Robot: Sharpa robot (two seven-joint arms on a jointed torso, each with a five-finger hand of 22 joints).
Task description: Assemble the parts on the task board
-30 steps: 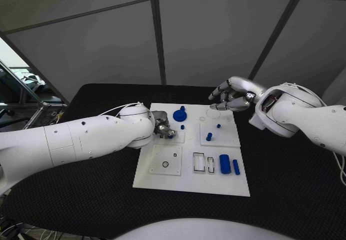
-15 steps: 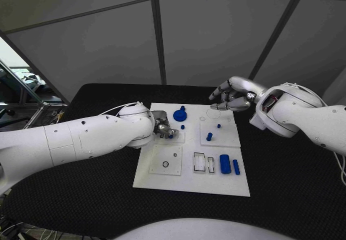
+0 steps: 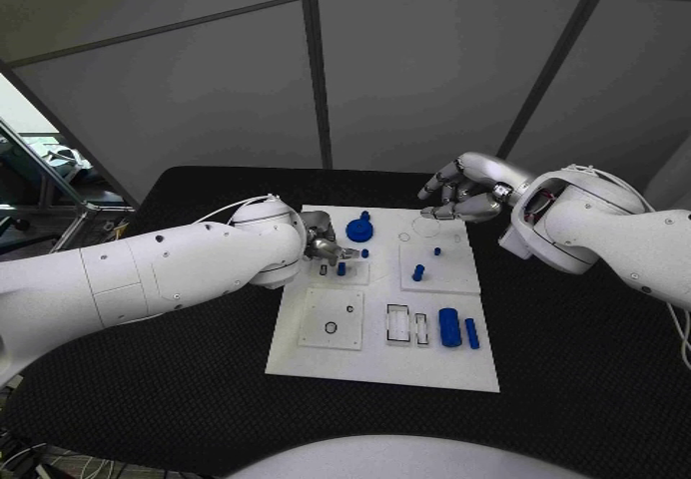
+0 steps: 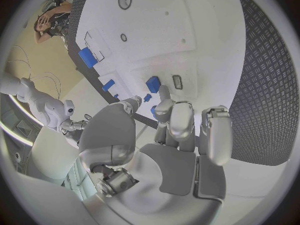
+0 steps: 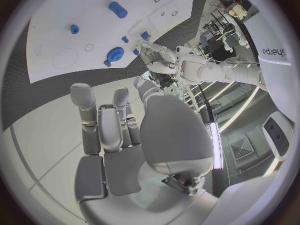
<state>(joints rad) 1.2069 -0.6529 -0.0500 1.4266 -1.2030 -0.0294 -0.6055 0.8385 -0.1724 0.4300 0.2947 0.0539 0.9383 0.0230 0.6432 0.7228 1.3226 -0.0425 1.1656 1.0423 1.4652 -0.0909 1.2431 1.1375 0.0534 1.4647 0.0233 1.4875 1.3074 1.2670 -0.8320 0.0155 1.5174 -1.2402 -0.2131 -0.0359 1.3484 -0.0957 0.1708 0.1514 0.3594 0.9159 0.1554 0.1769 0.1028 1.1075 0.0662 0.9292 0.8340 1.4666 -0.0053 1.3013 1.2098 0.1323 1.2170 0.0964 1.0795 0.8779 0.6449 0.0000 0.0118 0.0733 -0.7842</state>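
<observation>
The left hand [image 3: 326, 251] is low over the far left part of the task board [image 3: 377, 364], and its fingers [image 4: 164, 101] are near a small blue part [image 3: 342, 267] that stands on the board. The right hand [image 3: 465, 195] hovers above the far edge (near the blue disc [image 3: 358, 231]), fingers apart and holding nothing.

Parts [image 3: 449, 327] lie on task board [image 3: 432, 370] (perhaps slotted).
</observation>
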